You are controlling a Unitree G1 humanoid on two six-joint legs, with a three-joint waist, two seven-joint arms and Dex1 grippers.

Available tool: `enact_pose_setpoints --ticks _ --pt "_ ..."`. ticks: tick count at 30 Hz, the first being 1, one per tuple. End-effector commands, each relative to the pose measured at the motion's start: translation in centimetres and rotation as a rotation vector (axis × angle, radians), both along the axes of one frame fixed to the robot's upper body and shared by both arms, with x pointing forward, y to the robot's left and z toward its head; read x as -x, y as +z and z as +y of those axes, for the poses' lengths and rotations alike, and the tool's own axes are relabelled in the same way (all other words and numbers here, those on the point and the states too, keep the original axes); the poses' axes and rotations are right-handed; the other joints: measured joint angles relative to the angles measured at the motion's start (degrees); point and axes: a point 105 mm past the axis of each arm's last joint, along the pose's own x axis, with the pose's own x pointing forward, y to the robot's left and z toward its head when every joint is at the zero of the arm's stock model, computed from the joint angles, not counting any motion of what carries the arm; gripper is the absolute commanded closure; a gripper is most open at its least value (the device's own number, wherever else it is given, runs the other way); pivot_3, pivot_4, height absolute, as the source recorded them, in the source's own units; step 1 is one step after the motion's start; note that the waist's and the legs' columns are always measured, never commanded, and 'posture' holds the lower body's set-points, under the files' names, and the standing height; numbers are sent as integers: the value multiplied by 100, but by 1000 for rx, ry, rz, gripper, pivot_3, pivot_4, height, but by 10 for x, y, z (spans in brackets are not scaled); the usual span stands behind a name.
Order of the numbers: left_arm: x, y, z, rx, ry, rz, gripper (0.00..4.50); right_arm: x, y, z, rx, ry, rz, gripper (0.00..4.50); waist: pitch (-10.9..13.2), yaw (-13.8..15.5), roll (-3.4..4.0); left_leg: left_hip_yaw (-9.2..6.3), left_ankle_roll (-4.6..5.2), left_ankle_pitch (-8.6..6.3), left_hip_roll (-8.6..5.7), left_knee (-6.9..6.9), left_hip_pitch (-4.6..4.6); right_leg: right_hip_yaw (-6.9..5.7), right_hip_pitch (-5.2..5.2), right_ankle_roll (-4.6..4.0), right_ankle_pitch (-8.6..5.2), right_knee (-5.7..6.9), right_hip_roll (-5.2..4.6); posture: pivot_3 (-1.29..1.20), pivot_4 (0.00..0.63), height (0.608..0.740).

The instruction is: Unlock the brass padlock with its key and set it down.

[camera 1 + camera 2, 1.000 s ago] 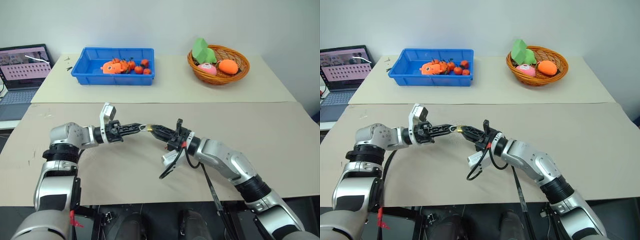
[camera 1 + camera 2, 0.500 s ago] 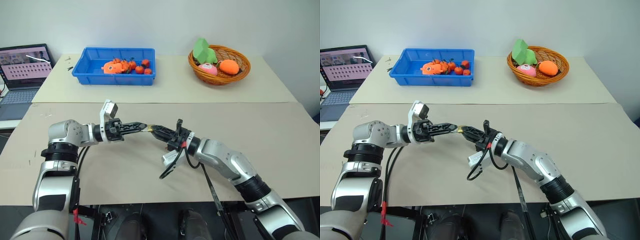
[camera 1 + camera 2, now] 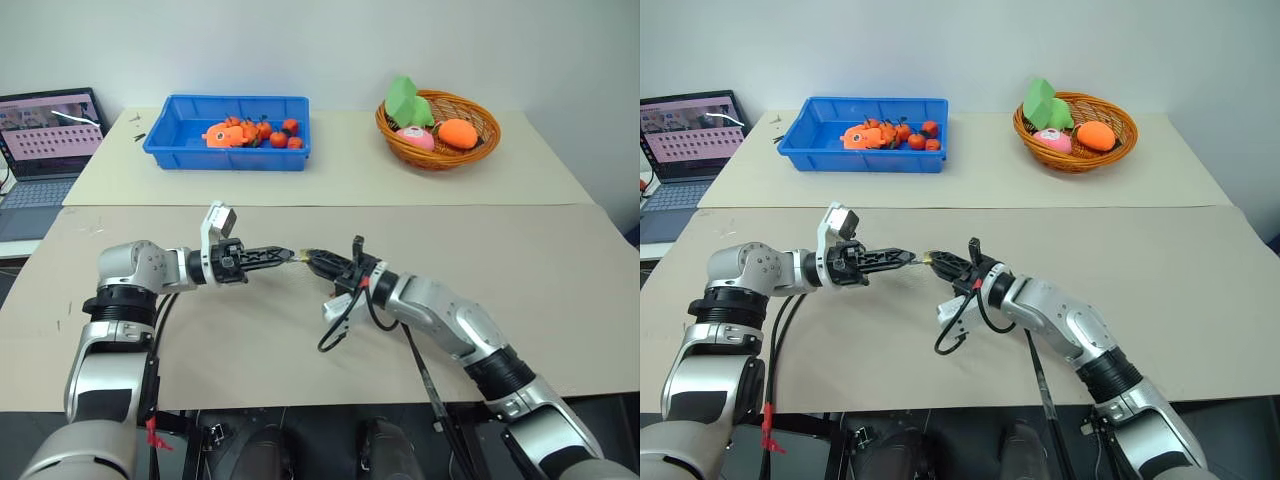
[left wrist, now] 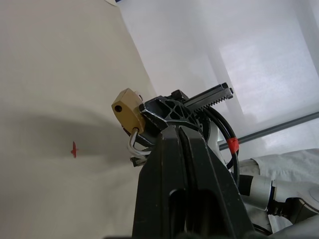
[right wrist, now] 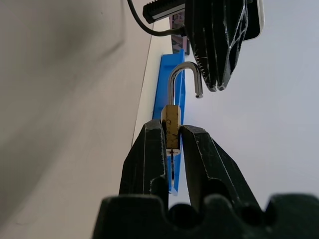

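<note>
- A white wall backs a tabletop [image 3: 560,280] covered in beige sheets.
- At the far side sit a blue bin [image 3: 227,132] of small orange things, a wicker basket [image 3: 437,128] with green, pink and orange toys, and, at the far left, an open laptop [image 3: 45,150].
- Both arms reach in over the near middle of the tabletop, and their pincers meet tip to tip above it.
- The right pincer [image 5: 172,137] clamps the padlock [image 5: 172,128] by its gold body, one finger on each flat side.
- The shackle [image 5: 185,79] is swung open: one leg stays in the body, the other ends free in the air.
- The free end sits just beside the tips of the left pincer [image 5: 218,85]; whether they touch cannot be told.
- The left pincer is closed, its two fingers pressed together along their length in the left wrist view.
- A thin dark strip hangs below the padlock's body between the right fingers [image 5: 204,154]; it may be the key, but that cannot be told for sure.
- In the left wrist view the padlock is seen from its end, with silvery wire loops just under it.
- A black cable [image 3: 340,325] loops under the right wrist.
</note>
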Motion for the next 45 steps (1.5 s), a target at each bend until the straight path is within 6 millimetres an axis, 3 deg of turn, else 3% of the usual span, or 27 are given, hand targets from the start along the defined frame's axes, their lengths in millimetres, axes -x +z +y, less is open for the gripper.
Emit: enact_pose_setpoints --ticks 1,15,25,28,31,36,40,45 --pt "-3 8 2 -3 5 -35 4444 -2 23 3 -67 2 -32 4389 0 0 0 0 0 0 0 0 0 0 0 0 0 0 0 0 150 684" --pt "-4 11 2 -1 17 -47 4444 -3 21 -2 -57 -11 -26 4389 0 -1 0 0 0 0 0 0 0 0 0 0 0 0 0 0 150 684" --pt "1 27 5 60 13 -110 4444 -21 -26 -33 25 -100 50 4389 0 -5 0 1 0 0 0 0 -1 1 -1 -1 0 0 -1 0 150 684" --pt "-7 33 13 32 88 -167 4444 -10 -23 -26 -4 -64 63 4389 0 -15 0 1 0 0 2 -1 1 1 -1 -1 -1 -1 -1 0 150 684" --pt "-20 49 23 -3 200 -277 4444 13 -22 -16 -42 -5 136 4389 0 -5 0 0 -1 0 2 -2 1 1 -1 -2 -1 -6 -1 0 150 684" --pt "-37 82 36 -66 372 -464 4444 39 -42 -4 32 29 297 4389 2 13 -4 -3 -1 0 -1 0 0 -2 5 -3 4 -36 -1 0 150 684" --pt "-33 97 31 -71 383 -524 4444 36 -57 -6 84 0 373 4389 2 20 -4 -5 -1 0 0 3 5 -1 10 -2 4 -34 -1 0 150 684" --pt "-22 97 20 -87 340 -549 4444 22 -69 -13 126 -48 418 4389 2 15 -4 -6 -1 0 0 3 5 -2 10 -5 6 -34 -1 0 150 684"
